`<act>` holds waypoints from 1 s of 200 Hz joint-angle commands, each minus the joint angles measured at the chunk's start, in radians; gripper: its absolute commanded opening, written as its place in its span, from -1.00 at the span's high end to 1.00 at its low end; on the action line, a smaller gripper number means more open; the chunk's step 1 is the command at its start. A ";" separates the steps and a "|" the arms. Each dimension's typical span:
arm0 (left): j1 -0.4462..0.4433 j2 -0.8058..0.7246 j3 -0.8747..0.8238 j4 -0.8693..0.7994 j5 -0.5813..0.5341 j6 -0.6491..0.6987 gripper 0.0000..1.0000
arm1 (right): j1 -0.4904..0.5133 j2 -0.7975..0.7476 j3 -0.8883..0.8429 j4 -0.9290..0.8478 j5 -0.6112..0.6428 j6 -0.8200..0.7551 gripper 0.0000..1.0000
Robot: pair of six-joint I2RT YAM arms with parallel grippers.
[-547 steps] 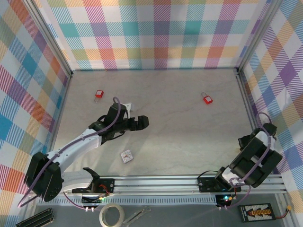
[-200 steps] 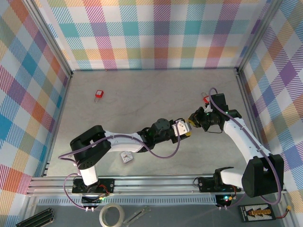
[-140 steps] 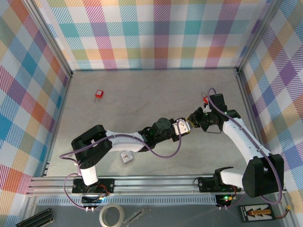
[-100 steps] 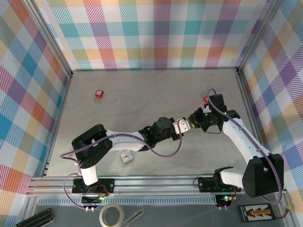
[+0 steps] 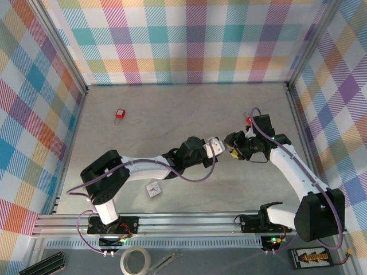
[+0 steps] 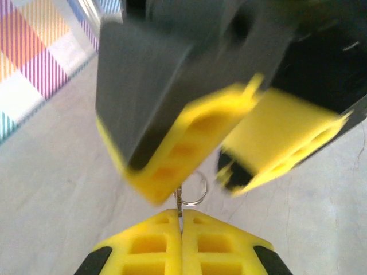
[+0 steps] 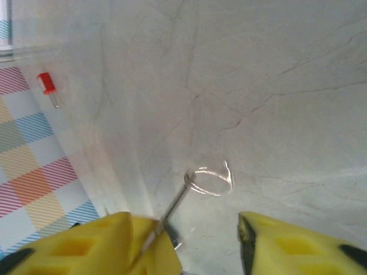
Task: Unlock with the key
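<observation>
Since the frame half a second back, my left claw (image 5: 216,146) has slid a little left and farther from the bases, while the right claw (image 5: 232,146) has kept its spot. The two face each other tip to tip over the middle of the counter (image 5: 172,109).

The left claw's ribbed yellow pads (image 6: 143,252) are pressed flat together, pinching the key (image 6: 179,201). It is a thin metal sliver standing out of the seam, with a wire ring (image 6: 195,188) at its far end. The right claw is spread wide, its blocky yellow pads blurred. From its own camera the key's shaft runs along the edge of one pad (image 7: 114,240); I cannot tell if they touch.

One red padlock (image 5: 249,120) lies just beyond the right wrist, partly hidden by it. A second red padlock (image 5: 120,113) sits well apart on the left with open counter all around it. A small pale square piece (image 5: 153,189) lies nearer the bases, beside the left arm.

The counter is pale and matte, veined like marble. An aluminium rail (image 5: 189,220) edges its near side, and pastel plaid walls (image 5: 183,40) close in the other three.
</observation>
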 commanded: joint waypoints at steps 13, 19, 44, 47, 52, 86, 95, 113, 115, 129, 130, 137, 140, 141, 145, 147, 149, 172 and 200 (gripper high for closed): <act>0.120 -0.131 -0.038 -0.175 0.245 -0.197 1.00 | -0.019 -0.028 0.089 -0.075 0.007 -0.266 -0.72; 0.143 -0.148 -0.039 -0.205 0.283 -0.225 1.00 | -0.023 -0.031 0.105 -0.092 0.016 -0.326 -0.75; 0.211 -0.206 -0.022 -0.354 0.400 -0.300 1.00 | -0.025 -0.079 0.117 -0.095 0.014 -0.533 -0.86; 0.215 -0.210 -0.015 -0.376 0.406 -0.302 1.00 | -0.025 -0.090 0.113 -0.082 0.000 -0.551 -0.86; 0.221 -0.216 0.001 -0.422 0.425 -0.304 1.00 | -0.025 -0.105 0.103 -0.061 -0.026 -0.579 -0.86; 0.233 -0.250 0.120 -0.687 0.534 -0.304 1.00 | -0.025 -0.203 -0.016 0.148 -0.318 -0.644 -0.81; 0.234 -0.267 0.129 -0.709 0.556 -0.309 1.00 | -0.024 -0.224 -0.068 0.229 -0.383 -0.624 -0.79; 0.243 -0.294 0.145 -0.736 0.604 -0.327 1.00 | -0.022 -0.249 -0.161 0.360 -0.459 -0.579 -0.72; 0.244 -0.296 0.147 -0.738 0.609 -0.329 1.00 | -0.021 -0.252 -0.168 0.372 -0.461 -0.575 -0.72; 0.251 -0.311 0.155 -0.737 0.649 -0.338 1.00 | -0.019 -0.274 -0.231 0.464 -0.482 -0.534 -0.67; 0.251 -0.312 0.155 -0.735 0.651 -0.339 1.00 | -0.019 -0.274 -0.236 0.473 -0.484 -0.530 -0.66; 0.254 -0.318 0.154 -0.724 0.666 -0.346 1.00 | -0.016 -0.286 -0.269 0.539 -0.496 -0.500 -0.64; 0.255 -0.320 0.154 -0.718 0.670 -0.349 1.00 | -0.013 -0.290 -0.283 0.567 -0.497 -0.484 -0.64; 0.256 -0.321 0.153 -0.716 0.671 -0.351 1.00 | -0.012 -0.292 -0.287 0.575 -0.498 -0.480 -0.63; 0.256 -0.321 0.155 -0.710 0.678 -0.356 1.00 | -0.009 -0.298 -0.303 0.602 -0.500 -0.465 -0.63; 0.258 -0.321 0.156 -0.706 0.681 -0.359 1.00 | -0.007 -0.301 -0.310 0.617 -0.501 -0.460 -0.62; 0.258 -0.321 0.156 -0.703 0.684 -0.362 1.00 | -0.004 -0.304 -0.314 0.630 -0.499 -0.455 -0.61; 0.265 -0.318 0.154 -0.637 0.713 -0.409 1.00 | 0.023 -0.337 -0.358 0.730 -0.494 -0.418 -0.53; 0.272 -0.311 0.133 -0.496 0.759 -0.509 1.00 | 0.041 -0.361 -0.389 0.815 -0.470 -0.370 -0.37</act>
